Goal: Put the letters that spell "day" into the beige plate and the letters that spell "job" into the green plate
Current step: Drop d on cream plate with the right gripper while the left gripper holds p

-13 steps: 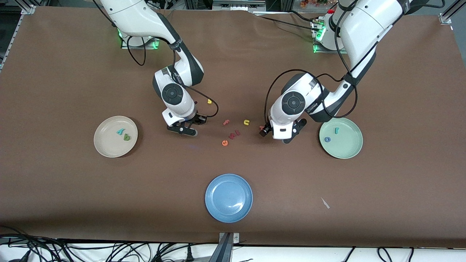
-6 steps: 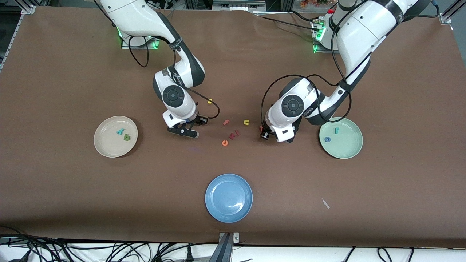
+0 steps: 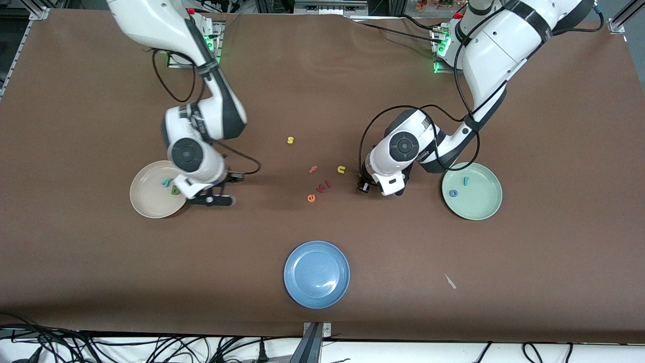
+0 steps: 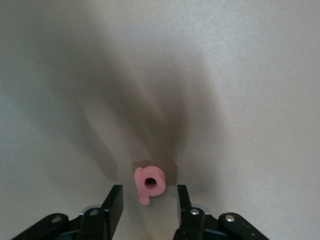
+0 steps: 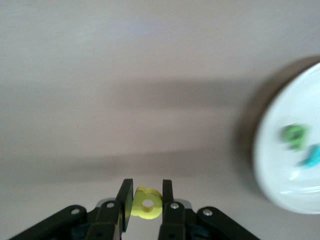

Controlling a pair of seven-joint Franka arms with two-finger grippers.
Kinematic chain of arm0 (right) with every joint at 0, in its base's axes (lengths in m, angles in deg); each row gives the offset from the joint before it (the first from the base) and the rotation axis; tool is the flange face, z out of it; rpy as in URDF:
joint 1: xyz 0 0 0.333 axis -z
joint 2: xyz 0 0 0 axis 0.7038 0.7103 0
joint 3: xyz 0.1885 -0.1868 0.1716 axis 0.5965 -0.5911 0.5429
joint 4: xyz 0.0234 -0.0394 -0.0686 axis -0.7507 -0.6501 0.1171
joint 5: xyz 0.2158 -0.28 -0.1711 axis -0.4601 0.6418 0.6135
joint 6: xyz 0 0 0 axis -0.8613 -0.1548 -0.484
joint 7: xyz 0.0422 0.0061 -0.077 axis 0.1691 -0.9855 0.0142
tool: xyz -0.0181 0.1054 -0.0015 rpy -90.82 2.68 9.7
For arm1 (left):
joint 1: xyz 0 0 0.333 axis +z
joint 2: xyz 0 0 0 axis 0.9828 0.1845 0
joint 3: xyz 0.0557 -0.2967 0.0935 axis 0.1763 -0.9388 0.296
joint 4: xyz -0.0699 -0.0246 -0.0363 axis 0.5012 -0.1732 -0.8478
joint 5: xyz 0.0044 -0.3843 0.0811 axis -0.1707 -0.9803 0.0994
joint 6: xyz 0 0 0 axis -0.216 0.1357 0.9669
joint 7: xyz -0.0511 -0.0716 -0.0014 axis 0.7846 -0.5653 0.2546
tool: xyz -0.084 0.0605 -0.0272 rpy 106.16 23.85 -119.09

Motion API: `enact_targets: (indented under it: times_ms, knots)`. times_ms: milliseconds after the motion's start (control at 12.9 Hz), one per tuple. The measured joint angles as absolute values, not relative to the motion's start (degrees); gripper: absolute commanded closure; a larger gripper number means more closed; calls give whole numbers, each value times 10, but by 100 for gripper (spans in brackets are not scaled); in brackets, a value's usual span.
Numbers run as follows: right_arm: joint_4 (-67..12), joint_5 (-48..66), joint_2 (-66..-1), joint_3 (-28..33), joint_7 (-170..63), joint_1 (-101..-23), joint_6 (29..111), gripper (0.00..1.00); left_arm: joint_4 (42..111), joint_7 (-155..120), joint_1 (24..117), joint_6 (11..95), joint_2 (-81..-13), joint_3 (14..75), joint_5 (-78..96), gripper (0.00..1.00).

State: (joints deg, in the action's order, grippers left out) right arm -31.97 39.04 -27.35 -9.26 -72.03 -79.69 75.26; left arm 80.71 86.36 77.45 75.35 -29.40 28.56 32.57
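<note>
My right gripper (image 5: 147, 187) is shut on a yellow round-bowled letter (image 5: 148, 205). In the front view it (image 3: 211, 199) hangs at the edge of the beige plate (image 3: 146, 201), on the side toward the middle of the table. That plate holds an olive-green letter (image 3: 175, 190) and a teal "y" (image 3: 166, 181). My left gripper (image 4: 149, 192) is open low over the table, its jaws on either side of a pinkish-red bowl-and-stem letter (image 4: 149, 181) with gaps both sides. The green plate (image 3: 478, 206), beside the left hand (image 3: 390, 171), holds a blue "o" (image 3: 453, 193) and a teal "j" (image 3: 466, 180).
Loose letters lie mid-table: a yellow "s" (image 3: 290, 140), a pink "f" (image 3: 313, 169), a yellow "u" (image 3: 341, 169), an orange-red "e" (image 3: 311, 198) and small red pieces (image 3: 325, 185). A blue plate (image 3: 316, 274) sits nearer the front camera. A paper scrap (image 3: 450, 281) lies beside it.
The right arm swung from the middle of the table to the beige plate's edge with the yellow letter. The left gripper sank onto the pinkish-red letter and its jaws narrowed.
</note>
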Motion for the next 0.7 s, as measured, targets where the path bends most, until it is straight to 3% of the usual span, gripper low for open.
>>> enact_targets:
  times_ms: [388,466,621,699]
  knots:
    - [-330,390,-277,-189,-535,-793,718,88,816,865,774,764,-294,287,326,58]
    - [-338,390,-277,-200,-521,-792,718,81,819,865,774,771,-294,288,326,58]
    - [-354,390,-272,-207,-513,-780,720,0,821,866,773,777,-294,295,326,70]
    - [-356,389,-266,-207,-512,-771,723,0,821,866,773,780,-294,296,326,78]
